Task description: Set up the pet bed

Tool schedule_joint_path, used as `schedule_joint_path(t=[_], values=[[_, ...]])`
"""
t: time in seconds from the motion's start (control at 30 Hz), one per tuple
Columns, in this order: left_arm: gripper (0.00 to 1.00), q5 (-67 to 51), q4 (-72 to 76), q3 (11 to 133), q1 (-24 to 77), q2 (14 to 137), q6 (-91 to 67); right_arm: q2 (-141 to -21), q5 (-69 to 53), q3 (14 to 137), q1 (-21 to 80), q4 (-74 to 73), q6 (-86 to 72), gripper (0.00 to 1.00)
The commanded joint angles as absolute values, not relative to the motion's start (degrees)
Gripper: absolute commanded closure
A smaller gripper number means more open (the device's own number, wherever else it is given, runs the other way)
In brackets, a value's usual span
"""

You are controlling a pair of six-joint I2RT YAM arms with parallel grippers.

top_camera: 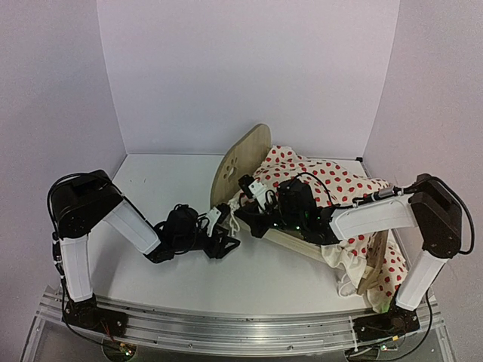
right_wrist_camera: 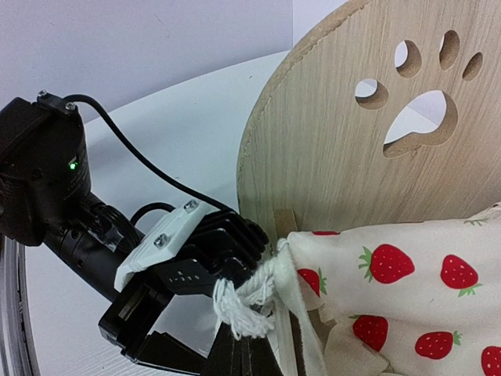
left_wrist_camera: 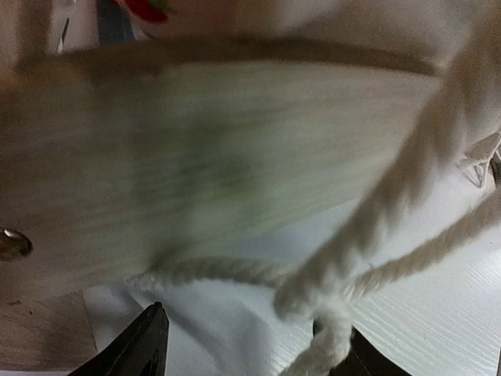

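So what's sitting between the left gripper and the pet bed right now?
A white cord, knotted, crosses the gap between the left gripper and the pet bed; the left wrist view shows it best.

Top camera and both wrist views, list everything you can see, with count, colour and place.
pet bed: one, light wood, paw cutout in headboard, centre-right of table
blanket: one, cream with red strawberries, draped over the bed
cord: one, white, knotted, at the blanket's edge beside the headboard
table: one, white, under everything
left tool: one, black, open, at the cord's knot
right tool: one, black, shut, just below the cord's frayed end
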State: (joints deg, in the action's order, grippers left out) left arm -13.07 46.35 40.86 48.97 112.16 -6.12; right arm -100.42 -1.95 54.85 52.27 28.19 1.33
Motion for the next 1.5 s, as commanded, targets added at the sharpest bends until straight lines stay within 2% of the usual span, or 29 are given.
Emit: schedule_joint_path(t=[0.0, 0.07, 0.1, 0.13, 0.17, 0.2, 0.27, 0.47, 0.57, 0.83, 1.07, 1.27, 1.33, 1.37, 1.4, 1.47], values=[[0.42, -12.4, 54.0, 42.6, 48.8, 112.1, -6.0, -100.5, -3.5, 55.0, 52.0, 31.4, 0.4, 1.00], [0.49, -14.3, 54.4, 42.4, 48.8, 111.9, -7.3, -100.5, -3.7, 55.2, 51.8, 31.4, 0.4, 1.00], [0.56, -15.0, 54.6, 42.3, 48.8, 111.7, -7.8, -100.5, -3.9, 55.3, 51.7, 31.4, 0.4, 1.00], [0.67, -15.2, 54.8, 42.2, 48.8, 111.7, -8.0, -100.5, -4.0, 55.3, 51.7, 31.4, 0.4, 1.00], [0.84, -15.2, 55.0, 42.0, 48.8, 111.5, -8.1, -100.4, -3.9, 55.2, 51.6, 31.3, 0.4, 1.00], [0.97, -15.1, 54.8, 41.8, 48.8, 111.2, -7.9, -100.3, -3.9, 55.1, 51.5, 31.3, 0.4, 1.00], [1.00, -14.7, 52.3, 41.7, 48.7, 110.0, -8.5, -99.9, -3.0, 55.2, 51.3, 31.2, 0.4, 1.00], [1.00, -16.6, 20.0, 43.9, 44.8, 101.3, -22.1, -94.2, 5.8, 60.4, 48.4, 23.7, 7.5, 1.00], [1.00, -19.0, 13.8, 42.8, 43.7, 99.0, -22.8, -92.5, 10.8, 64.5, 46.3, 22.2, 13.6, 1.00], [1.00, -20.0, 12.2, 42.7, 39.9, 102.1, -21.1, -92.3, 14.4, 71.4, 43.1, 22.6, 18.6, 1.00], [1.00, -21.1, 14.7, 43.1, 39.3, 103.5, -18.3, -91.6, 8.8, 68.8, 43.1, 20.3, 11.7, 1.00], [1.00, -21.3, 15.8, 43.8, 39.3, 104.1, -15.7, -89.7, 11.1, 68.0, 43.1, 12.0, 4.9, 1.00], [0.88, -23.3, 16.0, 43.4, 39.3, 104.0, -16.1, -89.2, 16.6, 70.1, 42.9, 4.3, 2.3, 0.98], [0.76, -24.8, 15.5, 43.5, 39.3, 103.7, -15.6, -89.3, 19.7, 72.1, 42.4, -1.9, -0.2, 0.91], [0.62, -26.3, 14.3, 43.9, 39.3, 103.0, -14.4, -89.8, 22.7, 74.9, 41.1, -10.3, -3.9, 0.83], [0.48, -28.3, 8.2, 45.9, 39.3, 99.9, -9.9, -91.2, 27.2, 81.7, 36.4, -29.3, -11.8, 0.63]])
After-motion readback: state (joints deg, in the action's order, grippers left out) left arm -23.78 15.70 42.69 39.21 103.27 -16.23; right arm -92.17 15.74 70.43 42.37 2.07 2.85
